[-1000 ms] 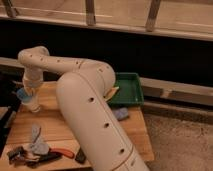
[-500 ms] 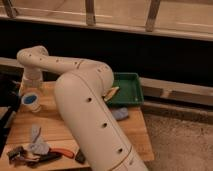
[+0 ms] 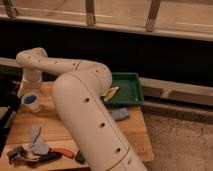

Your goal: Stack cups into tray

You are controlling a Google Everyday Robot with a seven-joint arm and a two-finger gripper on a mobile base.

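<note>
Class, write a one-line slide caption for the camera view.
Robot arm reaches across the wooden table, gripper at the light-blue cup; the green tray sits apart near the table's far corner.

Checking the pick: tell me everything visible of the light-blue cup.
The light-blue cup is small, round, plastic-looking, upright, mouth up, with a pale rim around a darker blue inside. It is at the left edge of the wooden table, directly below the gripper at the end of the white arm, well left of the green tray. It is resting on the table, not held.
</note>
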